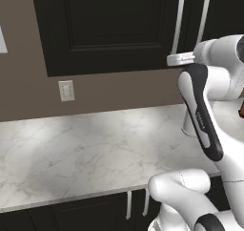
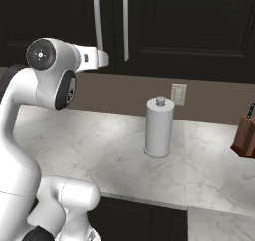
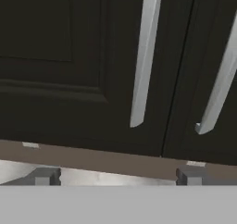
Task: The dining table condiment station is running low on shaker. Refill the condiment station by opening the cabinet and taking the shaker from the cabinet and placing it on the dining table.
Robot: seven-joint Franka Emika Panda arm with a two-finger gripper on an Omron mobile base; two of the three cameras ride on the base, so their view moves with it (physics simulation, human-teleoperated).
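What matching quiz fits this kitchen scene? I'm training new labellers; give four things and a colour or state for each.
Things:
1. cabinet door
2. paper towel roll
3. knife block
4. fingers

Descriptions:
a. reddish brown
b. spread wide apart
c. white, standing upright
d. black, shut

Pairs: 1-d, 2-c, 3-a, 4-b

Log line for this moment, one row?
phase: approach | gripper: open, empty, apart from handle | cabinet: shut | counter: paper towel roll, knife block
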